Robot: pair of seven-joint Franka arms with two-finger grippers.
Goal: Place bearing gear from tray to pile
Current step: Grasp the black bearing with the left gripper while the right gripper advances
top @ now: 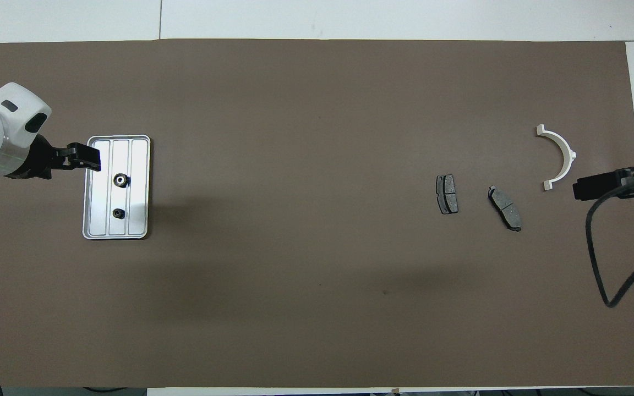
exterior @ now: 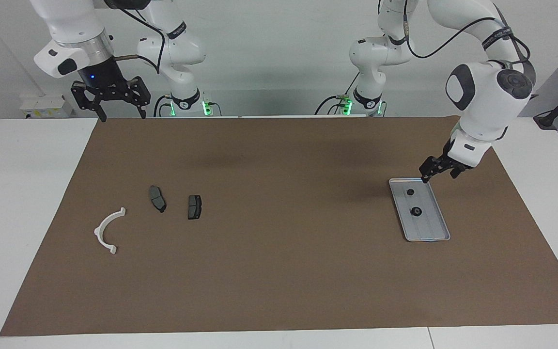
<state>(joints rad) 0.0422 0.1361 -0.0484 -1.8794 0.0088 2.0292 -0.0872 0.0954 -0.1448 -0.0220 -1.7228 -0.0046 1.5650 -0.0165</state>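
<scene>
Saw a brown mat (exterior: pixel 279 281) over most of the counter (exterior: pixel 17 194), everything on it.

Found the left arm (exterior: pixel 482 97) reached down over the tray (exterior: pixel 429 225), left jaws spread wide, holding nothing, hanging over the tray's outer side, toward the end farthest from the robots. Saw them raised clear of the rim.

Found the right arm (exterior: pixel 73 43) moving, raised over the mat edge at its own end, right jaws also wide and empty.

Located the pile well apart from the tray, toward the right arm's end: white half-ring bracket (exterior: pixel 107 231), then two dark brake pads (exterior: pixel 157 198) (exterior: pixel 194 207) beside it, none touching.

Counted two small dark round parts in the tray, one nearer the robots (exterior: pixel 410 192), one farther (exterior: pixel 415 211). Took one for the bearing gear, not yet picked up. Could not tell which.

Risks judged from here:
- Clipping the raised rim on descent, given jaws sitting over the outer side and not over either part. Likely shoving the light tray along the mat.
- Grabbing the wrong part, both being small, dark and close together.
- Pinching off-centre on a small round part and squirting it across the ribbed bottom.
- Knocking the neighbour with wide jaws.
- Long carry to the pile or a handover. Weak grip meant a drop mid-mat.
- Landing on a pad and scattering the pile.
</scene>
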